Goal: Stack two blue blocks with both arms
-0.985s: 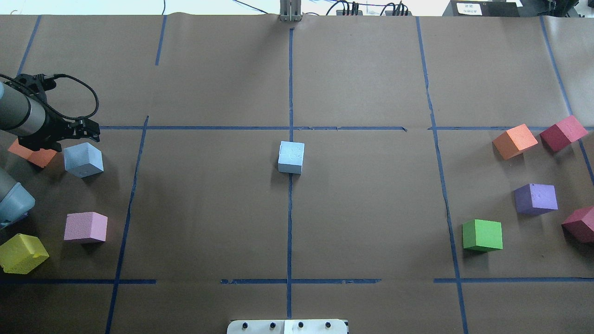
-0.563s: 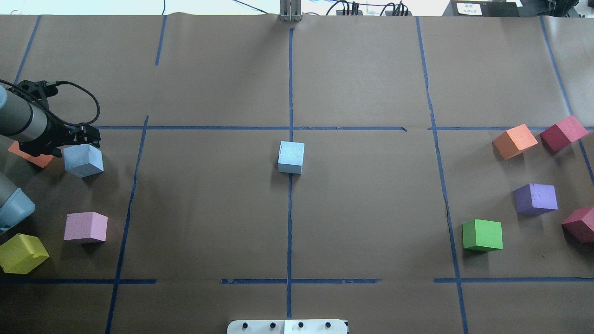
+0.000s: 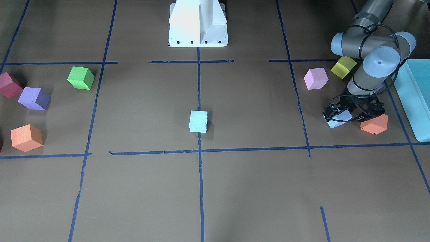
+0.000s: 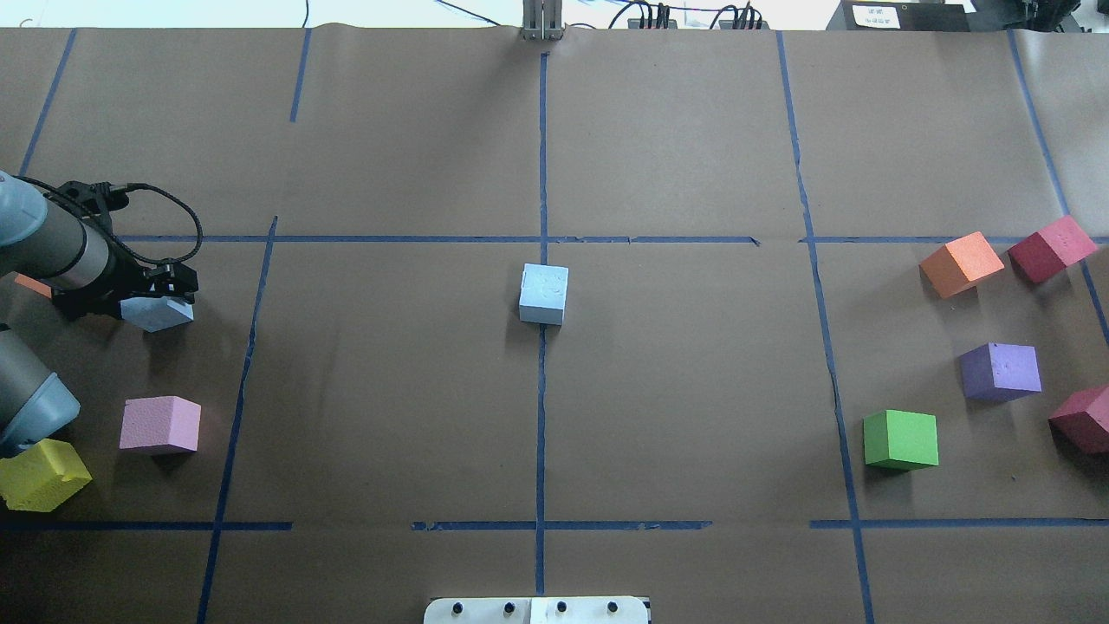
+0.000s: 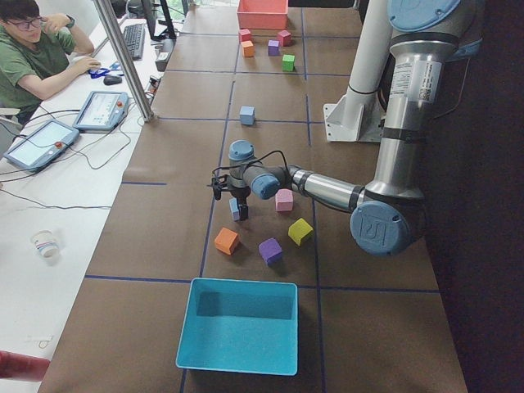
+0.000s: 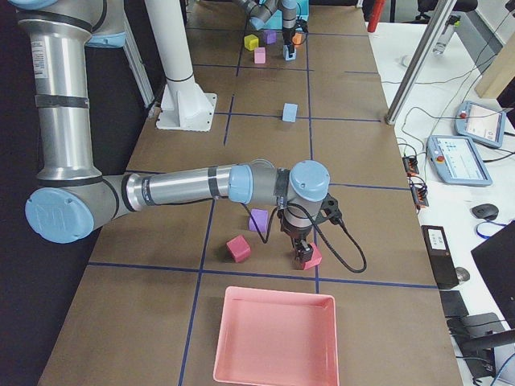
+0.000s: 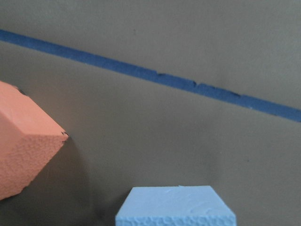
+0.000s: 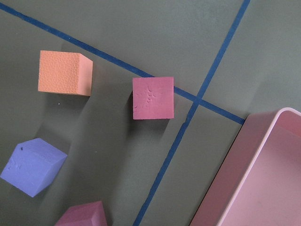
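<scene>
We see the left gripper (image 4: 165,293) with its jaws spread, set down over a blue block (image 4: 158,314) at the left edge of the overhead view. The block sits on the table (image 4: 390,390) between the fingers, and we cannot tell whether the pads touch it. In the left wrist view its top fills the bottom centre. An orange cube (image 3: 374,123) lies just beside the gripper, and a pink cube (image 4: 160,425) and a yellow cube (image 4: 43,472) lie lower down the left side. The teal box (image 3: 415,97) stands at the right edge of the front-facing view.

The second blue block (image 4: 544,295) rests alone at the centre of the overhead view, on the middle tape line, well apart from the first.

The right gripper (image 6: 303,254) shows only in the right side view, high over a crimson cube (image 6: 312,257) near the pink tray (image 6: 282,293). Its jaws stand wide open.
</scene>
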Robot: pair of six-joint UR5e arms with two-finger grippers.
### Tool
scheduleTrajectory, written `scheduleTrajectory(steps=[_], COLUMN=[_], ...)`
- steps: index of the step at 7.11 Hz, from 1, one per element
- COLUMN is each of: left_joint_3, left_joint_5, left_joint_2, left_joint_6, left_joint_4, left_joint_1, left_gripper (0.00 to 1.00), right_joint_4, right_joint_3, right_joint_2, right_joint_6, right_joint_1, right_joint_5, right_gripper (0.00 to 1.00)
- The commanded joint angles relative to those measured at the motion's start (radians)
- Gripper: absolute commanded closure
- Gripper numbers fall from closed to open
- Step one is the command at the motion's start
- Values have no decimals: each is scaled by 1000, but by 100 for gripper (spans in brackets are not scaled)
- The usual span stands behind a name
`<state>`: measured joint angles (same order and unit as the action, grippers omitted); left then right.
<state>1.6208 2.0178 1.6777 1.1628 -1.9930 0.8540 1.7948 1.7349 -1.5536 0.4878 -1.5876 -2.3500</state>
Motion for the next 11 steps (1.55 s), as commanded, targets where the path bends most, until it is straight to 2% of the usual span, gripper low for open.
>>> scheduleTrajectory(steps=[1, 2, 4, 6, 10, 11], left_joint_3=[5, 17, 89, 87, 70, 45], left_joint_5=[4, 7, -4, -4, -7, -8], left_joint_2=[2, 2, 52, 217, 602, 663], left_joint_6=[-15, -37, -38, -40, -64, -64], left_joint_4=[0, 2, 13, 55, 380, 401], left_joint_1=[-6, -4, -6, -51, -145, -176], left_gripper=[65, 80, 81, 81, 81, 82], right_joint_4=[0, 0, 0, 0, 2, 0], right_joint_3=[0, -2, 0, 0, -5, -5], right_joint_2=[0, 0, -2, -2, -5, -8], right_joint_6=[0, -2, -2, -2, -2, -2], right_joint_1=[0, 0, 0, 0, 0, 0], right_joint_5=[0, 0, 0, 0, 0, 0], right_gripper=[1, 1, 1, 1, 1, 1])
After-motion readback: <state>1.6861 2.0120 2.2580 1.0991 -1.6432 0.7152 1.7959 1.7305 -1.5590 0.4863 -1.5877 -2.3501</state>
